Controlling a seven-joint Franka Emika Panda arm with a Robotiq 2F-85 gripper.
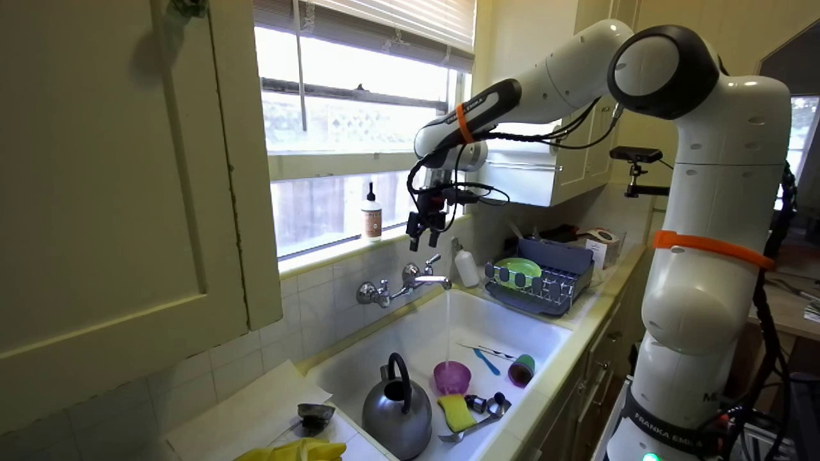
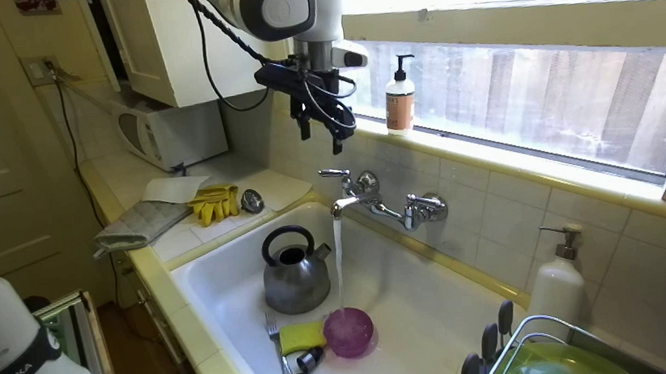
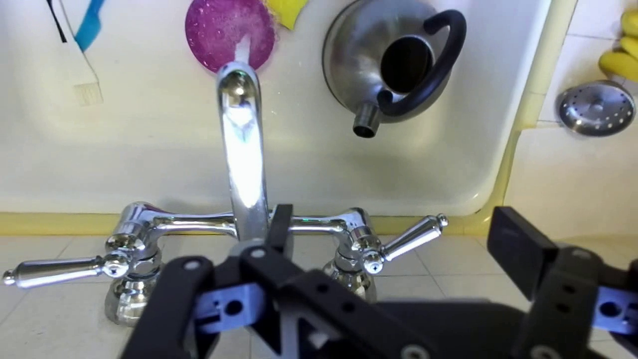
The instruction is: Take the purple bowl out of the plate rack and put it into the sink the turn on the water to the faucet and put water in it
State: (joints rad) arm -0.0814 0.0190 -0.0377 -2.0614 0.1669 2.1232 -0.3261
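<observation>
The purple bowl (image 1: 452, 379) sits in the white sink (image 2: 433, 336) under the chrome faucet (image 2: 365, 199). Water runs from the spout into the bowl in both exterior views; splashes show around the bowl (image 3: 219, 37) in the wrist view. My gripper (image 1: 424, 241) is open and holds nothing. It is above the faucet, near the wall below the window. In the wrist view one faucet handle (image 3: 413, 238) lies between the open fingers (image 3: 400, 237) as seen from above, with the fingers apart from it. The plate rack (image 1: 557, 259) stands beside the sink with a green plate in it.
A grey kettle (image 2: 298, 285), a yellow sponge (image 2: 300, 338), a fork, a cup (image 1: 521, 370) and small utensils lie in the sink. A soap bottle (image 2: 400, 104) stands on the windowsill, a white dispenser (image 2: 556, 287) by the rack. Yellow gloves (image 2: 215, 204) lie on the counter.
</observation>
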